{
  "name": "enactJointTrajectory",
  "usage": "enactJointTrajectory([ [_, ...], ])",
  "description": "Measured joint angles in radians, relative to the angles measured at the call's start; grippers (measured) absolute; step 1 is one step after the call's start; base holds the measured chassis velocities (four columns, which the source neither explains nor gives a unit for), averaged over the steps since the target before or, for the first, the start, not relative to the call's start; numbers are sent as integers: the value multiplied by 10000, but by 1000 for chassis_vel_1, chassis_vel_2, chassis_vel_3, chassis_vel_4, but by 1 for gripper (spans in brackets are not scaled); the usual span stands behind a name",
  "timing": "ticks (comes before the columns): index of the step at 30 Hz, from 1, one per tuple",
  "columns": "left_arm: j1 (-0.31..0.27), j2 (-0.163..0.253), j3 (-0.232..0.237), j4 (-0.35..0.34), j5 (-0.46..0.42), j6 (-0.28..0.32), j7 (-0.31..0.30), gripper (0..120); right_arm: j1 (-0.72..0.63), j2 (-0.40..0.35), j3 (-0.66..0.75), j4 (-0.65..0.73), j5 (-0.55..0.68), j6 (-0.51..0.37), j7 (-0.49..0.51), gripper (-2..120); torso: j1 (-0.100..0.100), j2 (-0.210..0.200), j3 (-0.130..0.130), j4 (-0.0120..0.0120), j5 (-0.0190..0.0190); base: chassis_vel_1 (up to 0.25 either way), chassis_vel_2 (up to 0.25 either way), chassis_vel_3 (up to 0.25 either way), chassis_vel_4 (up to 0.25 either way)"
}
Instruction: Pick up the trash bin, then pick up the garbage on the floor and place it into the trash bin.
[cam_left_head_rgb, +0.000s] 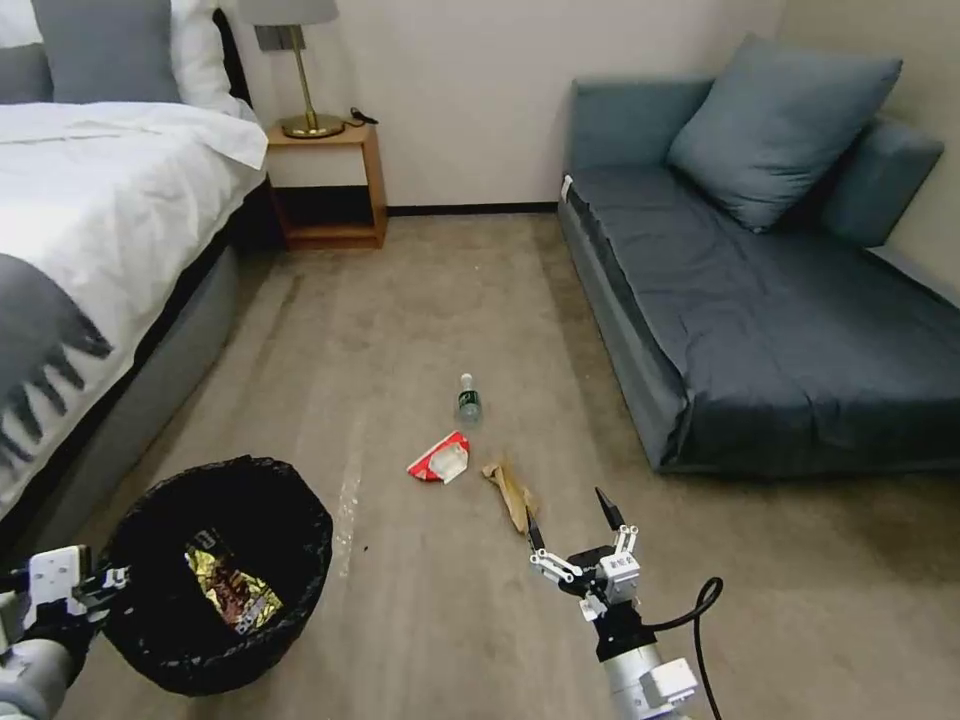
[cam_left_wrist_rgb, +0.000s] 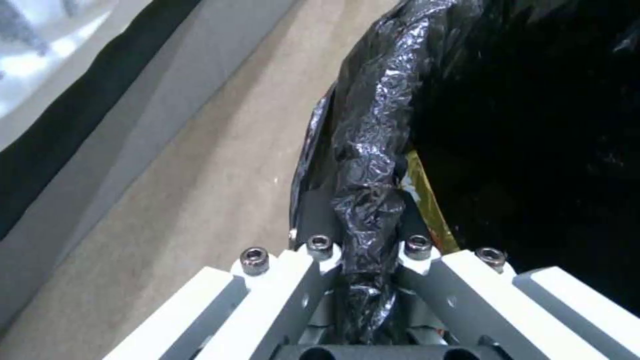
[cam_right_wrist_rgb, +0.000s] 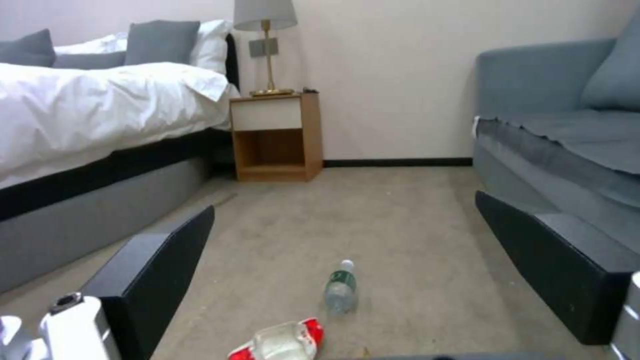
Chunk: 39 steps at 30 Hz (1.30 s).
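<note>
1. Black and crinkly, the bag-lined trash bin sits low at our left, beside the bed, and our left gripper is clamped onto its near rim.
2. From the left wrist we see that gripper pinching a fold of the trash bin liner between its closed fingers.
3. Inside the bin lies the gold-yellow snack wrapper, a sliver of which also shows past the rim in the left wrist view.
4. Three pieces of garbage lie on the beige carpet between the bed and the blue-grey sofa: the small clear bottle farthest from us, the red-and-white carton nearer, and the crumpled brown paper bag just right of the carton.
5. Our right gripper hovers with its jaws spread wide and nothing between them; its left fingertip sits just beside the near end of the paper bag.
6. From the right wrist, the two black fingers frame the floor, with the bottle and carton lying between them.
7. Behind, a wooden nightstand carries a brass lamp against the wall.
</note>
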Motion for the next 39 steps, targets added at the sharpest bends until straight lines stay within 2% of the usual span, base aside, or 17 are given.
enactJointTrajectory([
  [23, -16, 7, -147, 337, 4, -86, 12, 4, 436, 82, -287, -490, -2, -987, 219, 100, 0, 0, 0, 1, 0, -165, 170, 171, -172],
  [25, -14, 3, -160, 362, 29, -93, 13, 4, 480, -115, -384, -503, -148, -1799, 220, 100, 0, 0, 0, -1, 3, -158, 154, 167, -167],
  [27, -14, 3, -163, 369, 34, -97, 14, 4, 506, -191, -427, -502, -138, -2000, 208, 100, 0, 0, 1, -2, 2, -163, 165, 152, -161],
  [30, -10, -4, -192, 450, 83, -128, 18, 4, 887, -686, -656, -693, 70, -3202, 12, 100, 1, -1, 1, -3, 2, -137, 138, 114, -132],
  [32, -6, -6, -207, 463, 90, -134, 18, 4, 991, -789, -694, -747, 203, -3455, -24, 100, 0, -1, 2, -3, 1, -84, 97, 71, -92],
  [34, 5, -6, -247, 524, 103, -148, 18, 4, 1503, -1158, -894, -940, 868, -4680, -205, 100, 0, -1, 0, 0, 1, 0, 0, 0, 0],
  [35, 5, -6, -247, 524, 103, -148, 18, 4, 1503, -1158, -894, -940, 868, -4680, -205, 100, 0, -1, 0, 0, 1, 0, 0, 0, 0],
  [39, 31, -13, -309, 595, 116, -161, 31, 4, 2501, -1691, -1342, -1516, 1836, -7105, -592, 100, 0, 0, 0, 1, 0, 0, 0, 0, 0],
])
